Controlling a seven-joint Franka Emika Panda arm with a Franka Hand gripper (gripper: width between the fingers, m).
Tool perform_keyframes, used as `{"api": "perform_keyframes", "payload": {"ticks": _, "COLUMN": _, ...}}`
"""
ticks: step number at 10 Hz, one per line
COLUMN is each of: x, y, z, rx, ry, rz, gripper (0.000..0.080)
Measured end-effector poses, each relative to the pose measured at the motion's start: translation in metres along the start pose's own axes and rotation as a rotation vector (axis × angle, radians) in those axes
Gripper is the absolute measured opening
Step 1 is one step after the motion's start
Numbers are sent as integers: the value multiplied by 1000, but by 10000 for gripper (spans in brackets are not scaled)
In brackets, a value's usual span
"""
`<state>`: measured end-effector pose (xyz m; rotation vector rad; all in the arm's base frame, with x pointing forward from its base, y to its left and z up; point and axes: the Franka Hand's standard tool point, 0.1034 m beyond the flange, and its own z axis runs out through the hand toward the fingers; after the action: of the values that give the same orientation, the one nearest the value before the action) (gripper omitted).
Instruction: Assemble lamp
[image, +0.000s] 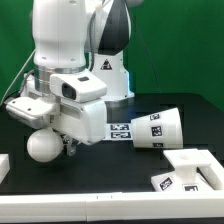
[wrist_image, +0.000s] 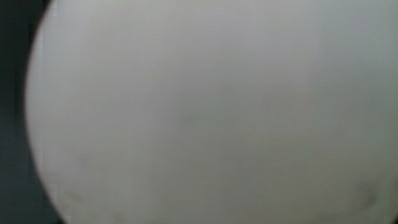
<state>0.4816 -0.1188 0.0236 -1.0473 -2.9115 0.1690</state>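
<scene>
The round white plastic bulb (image: 42, 147) is held in the tool's jaws, on the exterior view's left, low over the black worktop (image: 110, 172). It is filling the wrist view.

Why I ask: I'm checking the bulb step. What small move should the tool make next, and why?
Probably keep the tool closed on the bulb and lower it slightly, then let go. The bulb fills the wrist view, so it is right at the tool, and the jaws are shut on it. The base lies apart, toward the exterior view's right.
</scene>
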Motion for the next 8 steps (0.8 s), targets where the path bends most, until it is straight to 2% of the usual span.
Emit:
{"api": "perform_keyframes", "payload": {"ticks": 2, "x": 7, "y": 0, "z": 5, "rx": 46, "ry": 40, "rz": -313, "gripper": 430}}
{"api": "perform_keyframes", "payload": {"ticks": 4, "x": 4, "y": -3, "z": 13, "rx": 81, "ry": 61, "rz": -489, "gripper": 430}}
{"api": "perform_keyframes", "payload": {"ticks": 5, "x": 4, "y": -3, "z": 15, "rx": 89, "ry": 61, "rz": -517, "gripper": 430}}
{"api": "perform_keyframes", "payload": {"ticks": 8, "x": 6, "y": -1, "z": 16, "rx": 90, "ry": 60, "rz": -478, "gripper": 430}}
